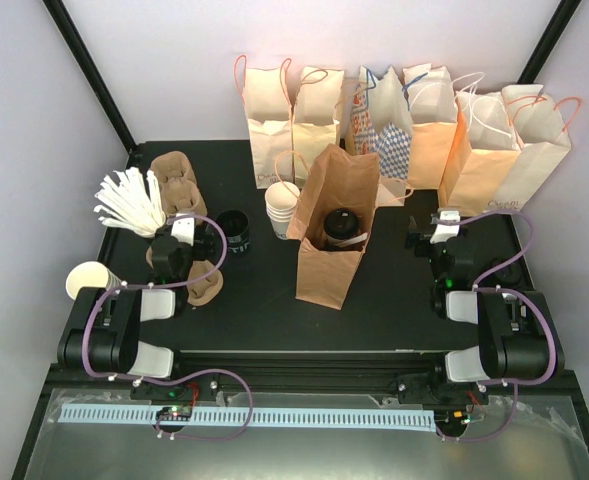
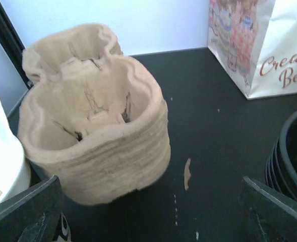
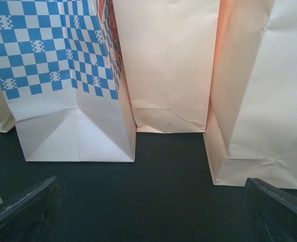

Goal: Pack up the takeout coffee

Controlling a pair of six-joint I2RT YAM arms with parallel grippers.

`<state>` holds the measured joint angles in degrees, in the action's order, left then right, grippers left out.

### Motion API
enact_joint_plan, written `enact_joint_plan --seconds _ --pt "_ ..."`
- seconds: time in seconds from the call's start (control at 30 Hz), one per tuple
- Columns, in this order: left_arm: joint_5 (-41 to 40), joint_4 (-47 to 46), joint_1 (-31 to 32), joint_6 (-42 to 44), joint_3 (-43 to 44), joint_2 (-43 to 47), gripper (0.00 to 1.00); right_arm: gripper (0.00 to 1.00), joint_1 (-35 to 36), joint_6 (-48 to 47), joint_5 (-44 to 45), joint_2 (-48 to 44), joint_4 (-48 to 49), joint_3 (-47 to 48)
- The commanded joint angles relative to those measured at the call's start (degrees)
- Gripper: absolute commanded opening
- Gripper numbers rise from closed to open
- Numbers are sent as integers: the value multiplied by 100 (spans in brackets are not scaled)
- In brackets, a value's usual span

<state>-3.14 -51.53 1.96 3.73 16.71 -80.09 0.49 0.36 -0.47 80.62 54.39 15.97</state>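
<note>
The takeout coffee [image 1: 341, 224] stands inside an open brown paper bag [image 1: 331, 268] at the table's middle; its round black lid and the upper part of its body show from above. My left gripper [image 1: 177, 237] is open and empty, left of the bag, facing a stack of pulp cup carriers [image 2: 93, 116]. In the left wrist view the left gripper [image 2: 153, 204] has nothing between its fingers. My right gripper [image 1: 431, 238] is open and empty, right of the bag. In the right wrist view the right gripper [image 3: 151, 204] faces the bags at the back. The coffee shows in neither wrist view.
A row of paper bags [image 1: 414, 120] lines the back. A stack of white cups [image 1: 282, 208] and a black lid stack [image 1: 236, 232] stand left of the brown bag. White stirrers [image 1: 129, 200], pulp carriers [image 1: 177, 180] and an upright cup stack [image 1: 89, 278] are at the left.
</note>
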Motion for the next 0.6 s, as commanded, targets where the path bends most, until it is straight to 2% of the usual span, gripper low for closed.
enact_joint_plan --seconds 0.0,0.1,0.23,0.3,0.57 --pt "350 -87 -56 49 149 73 99 100 -32 26 195 -48 280 76" --pt "384 -796 -48 137 -67 -77 99 100 -32 24 195 -47 255 82" --pt "353 -68 -54 40 145 97 99 100 -36 26 196 -46 265 82" --pt "370 -276 -47 80 93 54 99 100 -33 27 196 -46 265 82" --pt "349 -112 -47 58 140 87 99 100 -33 25 191 -46 265 82"
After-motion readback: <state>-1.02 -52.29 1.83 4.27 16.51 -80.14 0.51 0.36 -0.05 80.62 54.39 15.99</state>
